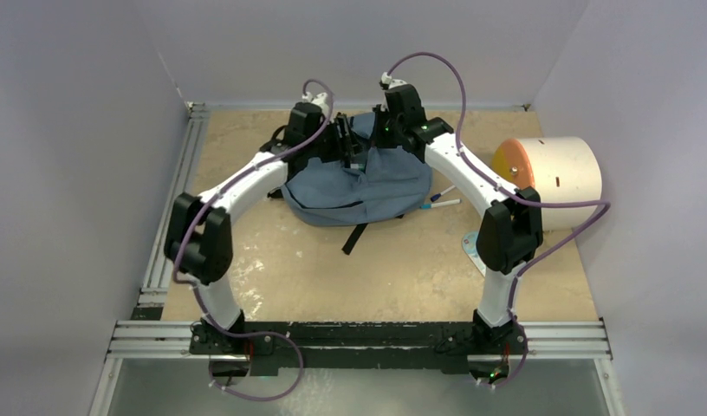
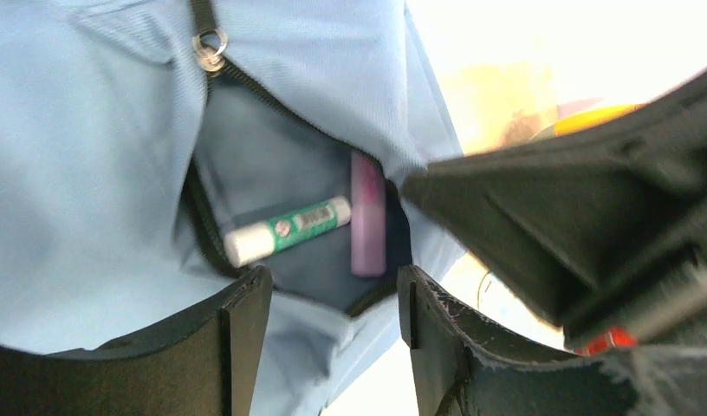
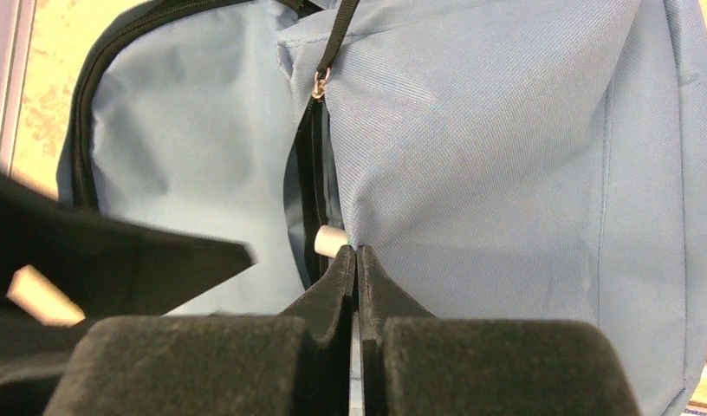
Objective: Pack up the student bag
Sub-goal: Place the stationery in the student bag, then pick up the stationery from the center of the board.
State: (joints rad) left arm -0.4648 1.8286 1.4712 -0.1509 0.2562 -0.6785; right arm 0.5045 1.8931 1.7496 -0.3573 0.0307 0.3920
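Observation:
The student bag (image 1: 359, 186), grey-blue, lies at the middle back of the table. Both grippers are at its top edge. My left gripper (image 1: 350, 149) is open above the unzipped pocket (image 2: 289, 173), with nothing between its fingers (image 2: 331, 286). Inside the pocket lie a white glue stick with a green label (image 2: 289, 230) and a pink stick (image 2: 367, 217). My right gripper (image 1: 381, 130) is shut on the bag's fabric (image 3: 489, 156) at the pocket's edge (image 3: 357, 256). The glue stick's white end (image 3: 330, 240) shows just beside its tips.
A white cylinder with an orange face (image 1: 554, 178) lies at the right. Two pens (image 1: 441, 204) lie by the bag's right side. A black strap (image 1: 356, 236) trails toward me. A flat pale-blue and white item lies near the right arm. A rail (image 1: 172, 217) runs along the left.

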